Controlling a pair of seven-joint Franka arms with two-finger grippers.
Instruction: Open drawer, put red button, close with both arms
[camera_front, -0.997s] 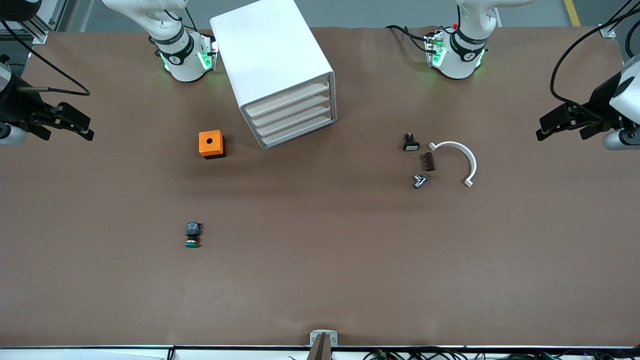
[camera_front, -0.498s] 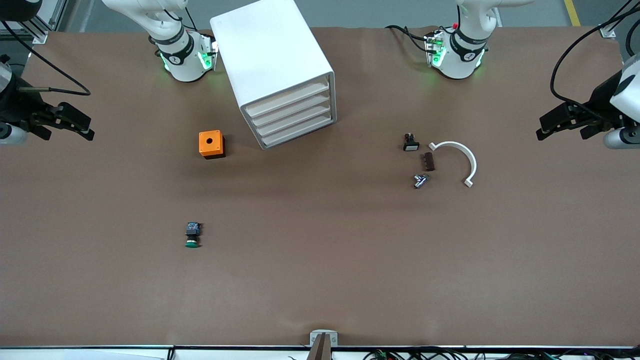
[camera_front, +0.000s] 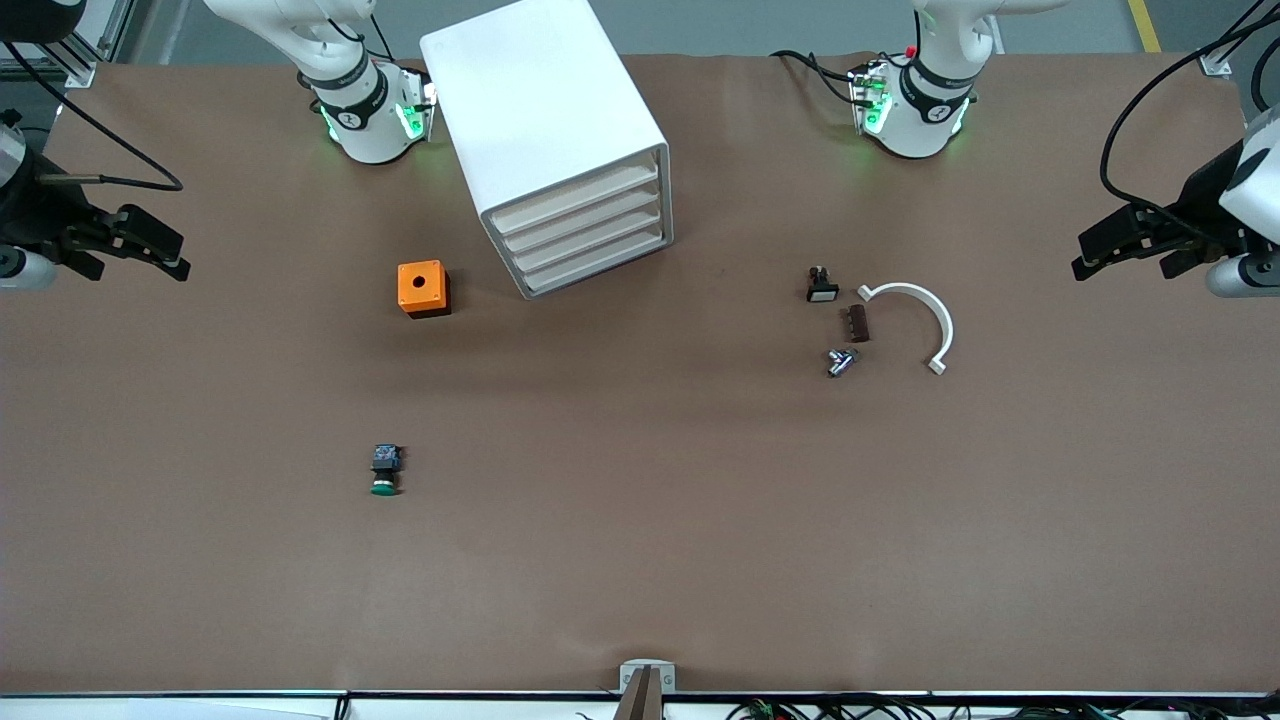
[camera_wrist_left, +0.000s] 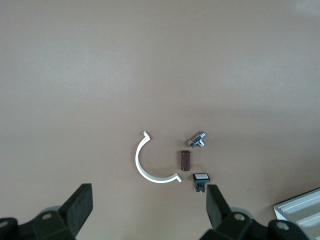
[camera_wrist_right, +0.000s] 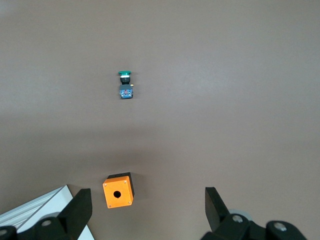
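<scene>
Two grippers hang with jaws spread wide and nothing between them. The right gripper (camera_front: 180, 258) is over the table well apart from the cabinet (camera_front: 545, 120), toward the right arm's end. The left gripper (camera_front: 1085, 258) is equally far off toward the left arm's end.

Where the red button is I cannot tell: the only switch (camera_front: 385, 471) showing has a green cap and lies nearer the front camera than the cabinet.

The front view alone shows all four drawers (camera_front: 585, 232) shut. The right wrist view adds only the switch, an orange box (camera_wrist_right: 118, 189) and a cabinet corner. The left wrist view gives a white arc (camera_wrist_left: 150, 162), a brown block (camera_wrist_left: 185, 160), a metal fitting (camera_wrist_left: 197, 140) and a white-faced part (camera_wrist_left: 200, 179).
</scene>
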